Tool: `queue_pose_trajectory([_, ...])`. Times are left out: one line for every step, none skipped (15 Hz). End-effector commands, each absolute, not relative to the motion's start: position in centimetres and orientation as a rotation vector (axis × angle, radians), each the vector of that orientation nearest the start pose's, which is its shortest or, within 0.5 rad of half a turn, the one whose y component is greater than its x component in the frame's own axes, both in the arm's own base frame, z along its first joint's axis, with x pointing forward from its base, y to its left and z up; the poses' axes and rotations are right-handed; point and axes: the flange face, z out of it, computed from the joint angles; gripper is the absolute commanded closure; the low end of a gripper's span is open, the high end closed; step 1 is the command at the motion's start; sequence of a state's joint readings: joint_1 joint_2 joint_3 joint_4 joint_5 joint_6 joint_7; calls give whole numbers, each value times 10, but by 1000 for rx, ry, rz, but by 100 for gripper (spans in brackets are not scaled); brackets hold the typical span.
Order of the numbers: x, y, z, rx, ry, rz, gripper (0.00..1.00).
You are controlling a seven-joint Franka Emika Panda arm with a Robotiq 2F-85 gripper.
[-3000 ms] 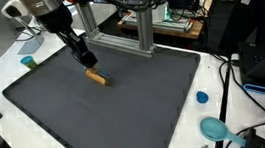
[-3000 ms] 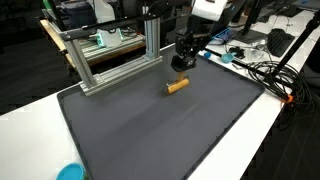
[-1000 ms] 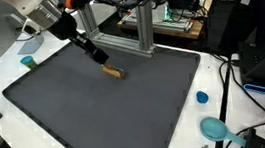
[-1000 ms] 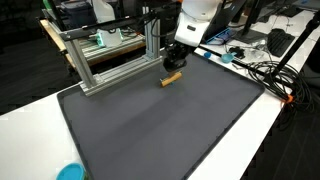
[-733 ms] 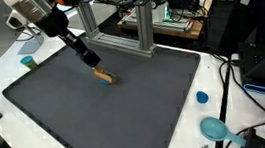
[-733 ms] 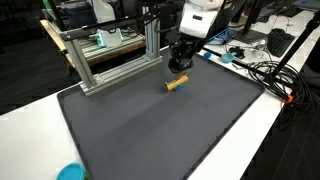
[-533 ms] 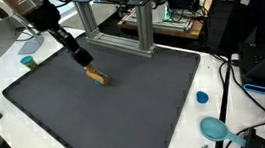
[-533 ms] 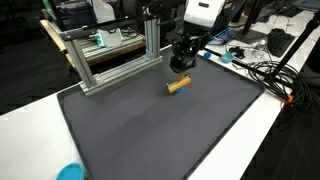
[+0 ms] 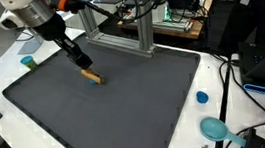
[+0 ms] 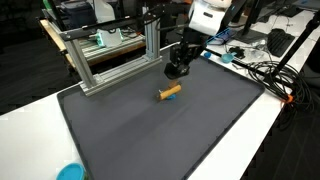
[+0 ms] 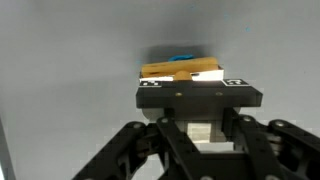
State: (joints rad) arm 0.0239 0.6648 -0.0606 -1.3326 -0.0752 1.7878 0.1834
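Observation:
A short orange peg (image 9: 92,77) with a bit of blue on it (image 11: 182,69) hangs at the tip of my gripper (image 9: 85,62), low over the dark grey mat (image 9: 127,115). In the wrist view the peg lies crosswise just past the black fingertips (image 11: 199,96), which hide its near side. My gripper (image 10: 176,72) is tilted and closed on the peg (image 10: 170,93), which travels with it. The dark fingers blend into the mat in both exterior views, so the contact itself is hard to make out.
A silver aluminium frame (image 9: 118,30) (image 10: 110,55) stands along the mat's far edge. A teal cup (image 9: 29,63), a blue cap (image 9: 202,97) and a teal scoop (image 9: 215,127) lie on the white table beside the mat. Cables (image 10: 265,70) trail off one side.
Over the last second my gripper swung along the mat away from the aluminium frame's end, and the orange peg went with it, turning slightly. The jaws stayed closed on the peg.

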Motion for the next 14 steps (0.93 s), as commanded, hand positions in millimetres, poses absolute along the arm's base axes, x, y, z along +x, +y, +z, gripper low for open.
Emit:
queue_pose_trajectory([706,-23,310,-3199,312,376,78])
queue_pose_trajectory([705,-22,307,-3176,307,398,78])
queue_pose_trajectory([703,-23,309,-3151,299,415,78])
queue_pose_trajectory([701,-23,310,-3125,290,444,78])
queue_pose_trajectory([699,-23,310,-3101,279,472,78])
queue_pose_trajectory([696,-23,310,-3069,264,503,78])
queue_pose_trajectory([694,-24,310,-3039,250,537,78])
queue_pose_trajectory([691,-24,309,-3005,236,566,78])
queue_pose_trajectory([689,-22,307,-2967,234,592,78])
queue_pose_trajectory([689,-21,305,-2961,251,598,78])
queue_pose_trajectory([691,-21,305,-2973,284,589,78])
queue_pose_trajectory([694,-22,308,-2997,314,557,78])
queue_pose_trajectory([698,-25,316,-3029,353,498,78])
queue_pose_trajectory([702,-28,324,-3039,383,453,78])
